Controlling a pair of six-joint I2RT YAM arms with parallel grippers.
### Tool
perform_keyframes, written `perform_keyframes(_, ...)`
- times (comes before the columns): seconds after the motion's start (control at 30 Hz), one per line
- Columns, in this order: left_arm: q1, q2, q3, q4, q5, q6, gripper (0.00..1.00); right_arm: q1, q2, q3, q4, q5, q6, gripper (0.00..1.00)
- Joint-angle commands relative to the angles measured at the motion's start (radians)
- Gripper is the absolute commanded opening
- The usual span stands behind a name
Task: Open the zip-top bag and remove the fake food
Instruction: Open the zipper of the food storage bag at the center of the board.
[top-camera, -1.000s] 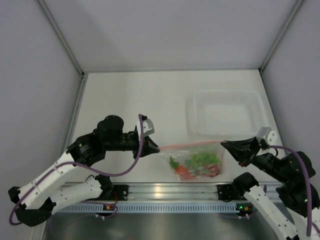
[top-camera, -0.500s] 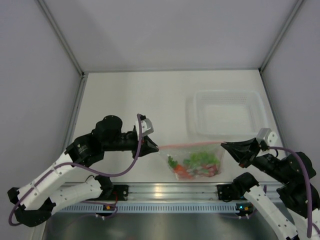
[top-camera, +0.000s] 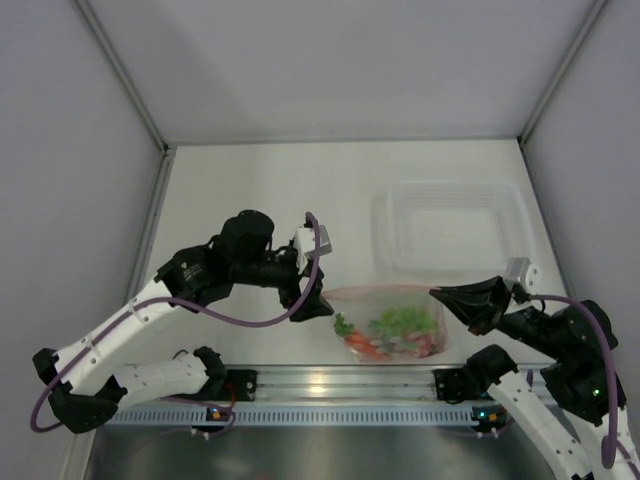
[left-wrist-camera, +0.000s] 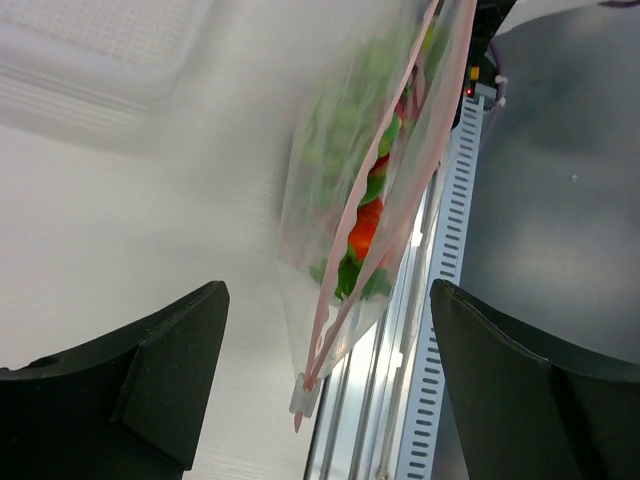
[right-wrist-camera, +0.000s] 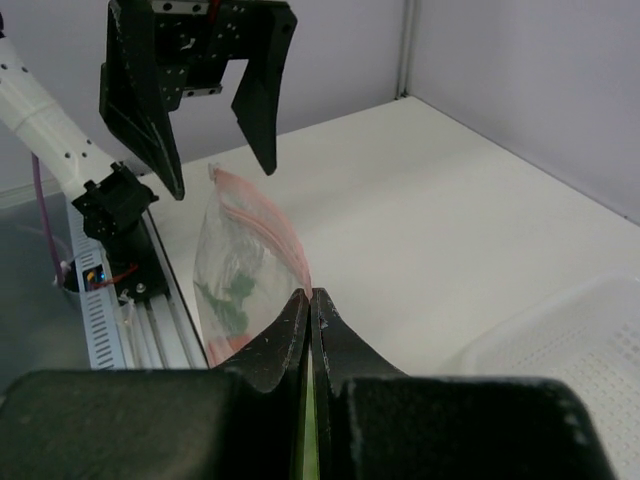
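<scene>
Obs: right claw (right-wrist-camera: 311, 300) pinches zip-top bag (top-camera: 390, 318) at its zip end; left claw (left-wrist-camera: 328, 295) spread around free corner. Best: close on one lip only and peel slowly, with fake food (left-wrist-camera: 365, 228) inside.

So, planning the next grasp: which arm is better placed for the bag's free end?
Left: the left gripper is open near the zip-top bag's free corner; the right gripper is shut on the other end.

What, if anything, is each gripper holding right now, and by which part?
The right gripper pinches the zip-top bag by one end of its pinkish zip strip; the left gripper is open, holding nothing.
</scene>
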Motion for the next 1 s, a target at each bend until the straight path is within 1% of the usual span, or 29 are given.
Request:
perform_keyframes(0.0, 0.004, 0.021, 0.122, 0.029, 0.015, 0.009, 0.88, 0.005, -0.006, -0.004, 0.117, -0.069, -0.011, 0.00)
perform_keyframes(0.07, 0.004, 0.056, 0.156, 0.041, 0.014, 0.007, 0.88, 0.007, -0.006, -0.011, 0.120, -0.098, -0.013, 0.00)
perform_keyframes(0.17, 0.004, 0.104, 0.214, 0.058, 0.049, 0.014, 0.88, 0.007, -0.007, -0.027, 0.122, -0.114, -0.016, 0.00)
perform_keyframes(0.33, 0.002, 0.180, 0.254, 0.078, 0.092, 0.021, 0.80, 0.007, -0.009, -0.031, 0.120, -0.115, -0.016, 0.00)
perform_keyframes(0.37, 0.002, 0.191, 0.254, 0.078, 0.130, 0.029, 0.77, 0.005, -0.009, -0.030, 0.117, -0.109, -0.016, 0.00)
perform_keyframes(0.47, 0.002, 0.219, 0.240, 0.084, 0.170, 0.035, 0.73, 0.007, -0.006, -0.025, 0.114, -0.103, -0.019, 0.00)
perform_keyframes(0.57, 0.001, 0.228, 0.219, 0.120, 0.147, 0.027, 0.67, 0.007, -0.003, -0.024, 0.116, -0.117, -0.019, 0.00)
perform_keyframes(0.7, 0.002, 0.234, 0.207, 0.134, 0.204, 0.027, 0.65, 0.007, -0.003, -0.027, 0.117, -0.109, -0.019, 0.00)
perform_keyframes(0.97, 0.001, 0.237, 0.168, 0.164, 0.239, 0.014, 0.64, 0.007, 0.002, -0.022, 0.130, -0.098, -0.008, 0.00)
